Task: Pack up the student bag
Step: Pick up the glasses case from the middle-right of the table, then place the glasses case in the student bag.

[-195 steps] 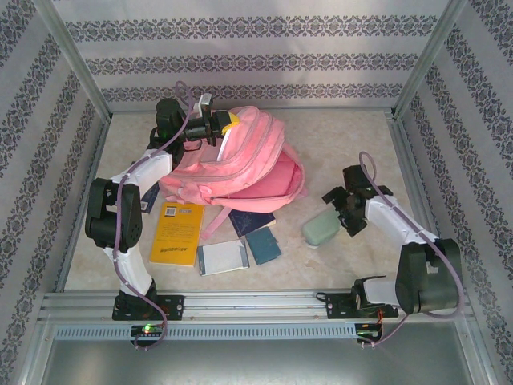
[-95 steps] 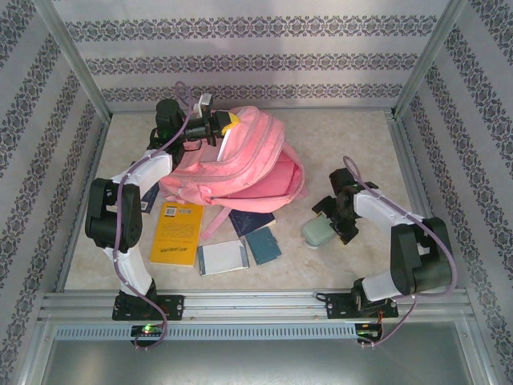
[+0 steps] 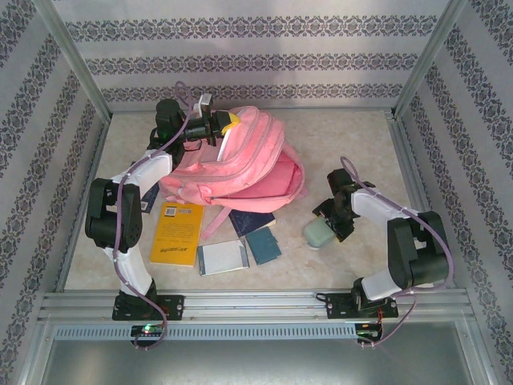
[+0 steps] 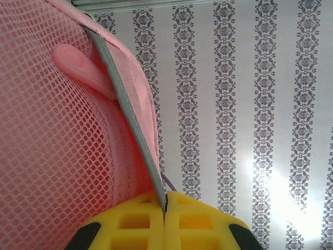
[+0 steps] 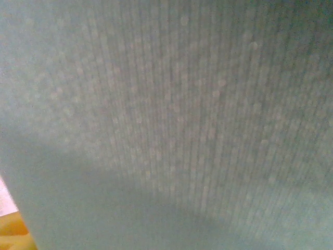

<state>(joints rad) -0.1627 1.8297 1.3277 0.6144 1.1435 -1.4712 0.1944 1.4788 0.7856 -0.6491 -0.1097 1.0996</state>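
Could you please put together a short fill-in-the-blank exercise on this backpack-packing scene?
1. The left hand is shut on the ____ trim of the large soft pink fabric backpack.
2. In the top view, the right hand is at the soft pale green pouch, which lies to the ____ of the backpack.
3. The largest flat book in front of the backpack is ____.
Missing words: grey; right; yellow.

Yellow book (image 3: 177,233), grey notebook (image 3: 223,257), teal notebook (image 3: 263,245), navy book (image 3: 251,220), pale green pouch (image 3: 317,234) on the beige table (image 3: 353,136).

Student bag (image 4: 52,130) cut off by edges; green pouch (image 5: 166,104) blurred close-up.
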